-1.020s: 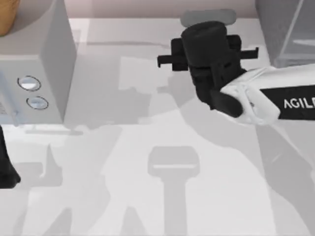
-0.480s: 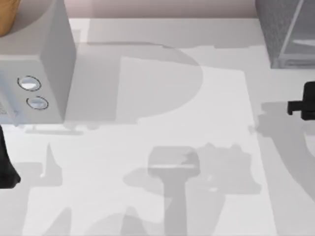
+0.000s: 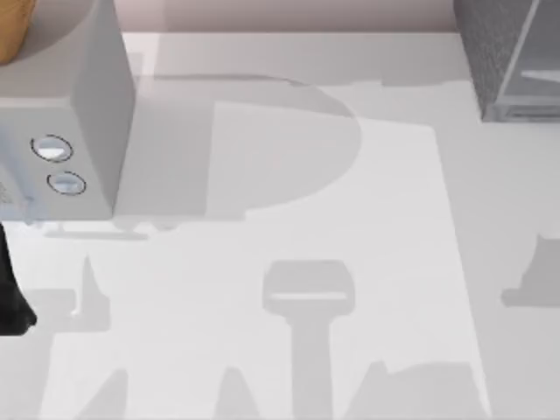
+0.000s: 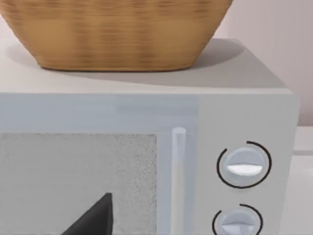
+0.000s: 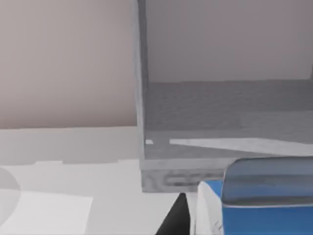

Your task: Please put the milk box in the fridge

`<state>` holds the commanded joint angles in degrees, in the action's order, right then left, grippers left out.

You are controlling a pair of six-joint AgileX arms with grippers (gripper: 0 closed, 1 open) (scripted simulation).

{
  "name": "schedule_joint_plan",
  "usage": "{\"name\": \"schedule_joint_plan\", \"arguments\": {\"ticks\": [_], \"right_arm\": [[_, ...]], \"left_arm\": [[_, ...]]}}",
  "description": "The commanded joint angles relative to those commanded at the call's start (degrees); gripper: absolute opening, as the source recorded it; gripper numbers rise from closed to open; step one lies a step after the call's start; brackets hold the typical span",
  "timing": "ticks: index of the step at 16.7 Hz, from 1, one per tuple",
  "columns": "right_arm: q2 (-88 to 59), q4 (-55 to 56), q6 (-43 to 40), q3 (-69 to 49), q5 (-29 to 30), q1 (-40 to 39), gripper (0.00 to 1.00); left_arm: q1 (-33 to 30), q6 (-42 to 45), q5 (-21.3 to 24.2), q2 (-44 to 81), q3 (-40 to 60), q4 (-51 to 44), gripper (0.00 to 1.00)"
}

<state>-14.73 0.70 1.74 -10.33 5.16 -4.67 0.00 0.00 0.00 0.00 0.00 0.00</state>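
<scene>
Right tool (image 5: 178, 221) is clamped on the milk box (image 5: 264, 205): in the right wrist view one dark finger (image 5: 176, 215) lies against the carton's white side, and the carton's blue top sits close under the camera, raised off the bench (image 5: 58, 147). Just beyond the carton stands the fridge (image 5: 139, 98), its front open toward the camera, with a light frame edge upright at one side and a grey speckled floor inside; the milk box is in front of that opening, near its lower lip and not inside it. From above, the fridge (image 3: 503, 52) occupies the far right corner of the bench (image 3: 306, 175), dark grey and speckled with a pale glassy panel. At the far left stands a pale grey box (image 3: 87, 105) with two round knobs (image 3: 51, 149), and a woven basket (image 3: 10, 31) rests on its top. My left arm (image 3: 10, 293) is parked at the left edge of the bench, just in front of that box. In the left wrist view a dark part of the left tool (image 4: 93, 218) points at the grey box (image 4: 122, 112), with the knobs (image 4: 243, 165) beside its door and the basket (image 4: 117, 34) on top; whether this tool is apart or together I cannot tell
</scene>
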Motion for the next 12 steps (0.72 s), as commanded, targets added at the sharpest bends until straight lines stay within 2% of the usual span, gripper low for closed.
{"name": "schedule_joint_plan", "arguments": {"ticks": [5,12], "right_arm": [[13.6,-0.7,-1.6,9.2,-4.7,4.3,0.0],[14.5,-0.7,-1.6,10.2,-5.1,4.5,0.0]], "left_arm": [[0.0,0.0,0.0,0.0,0.0,0.0,1.0],[0.0,0.0,0.0,0.0,0.0,0.0,1.0]]}}
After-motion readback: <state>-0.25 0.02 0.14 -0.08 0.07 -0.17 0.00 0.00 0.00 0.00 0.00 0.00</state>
